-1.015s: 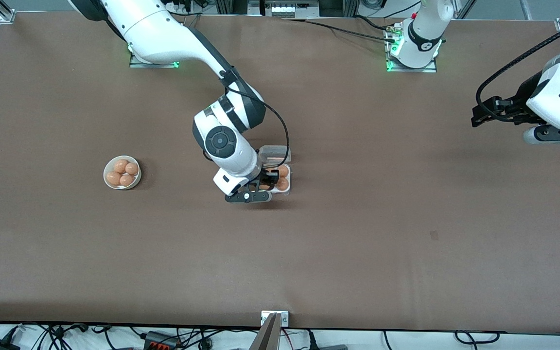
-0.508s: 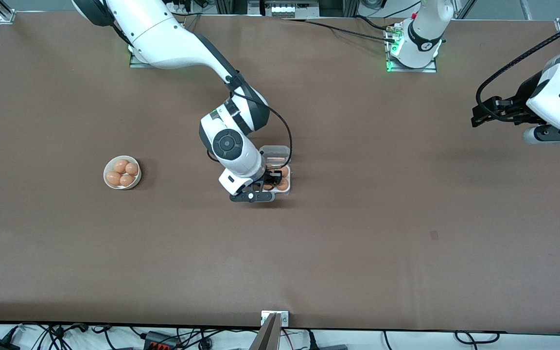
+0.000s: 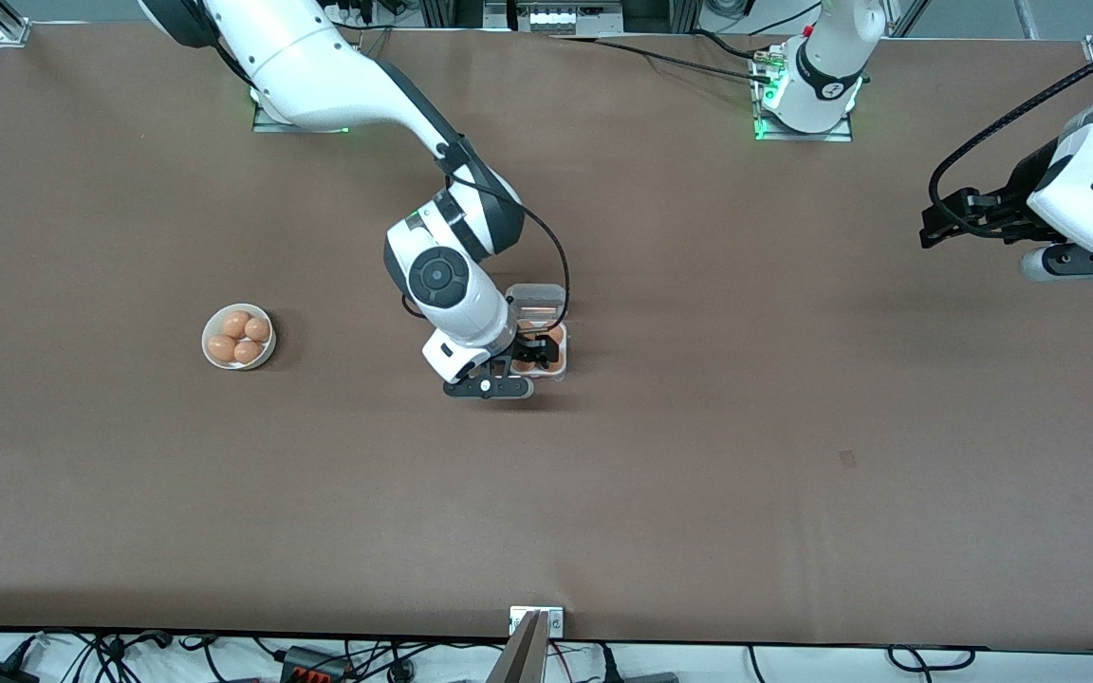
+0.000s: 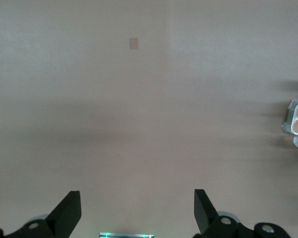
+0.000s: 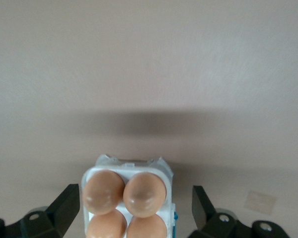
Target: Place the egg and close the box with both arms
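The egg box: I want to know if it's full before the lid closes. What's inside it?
The box holds four eggs, one per cell, in the right wrist view. The open right gripper hangs over it. The cell bottoms are covered.

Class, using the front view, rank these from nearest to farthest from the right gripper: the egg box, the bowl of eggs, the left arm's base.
1. The box: directly under the right gripper.
2. The bowl: toward the right arm's end of the table.
3. The left arm's base: at the table's edge, farthest from the front camera.

4 eggs in box, bowl well apart
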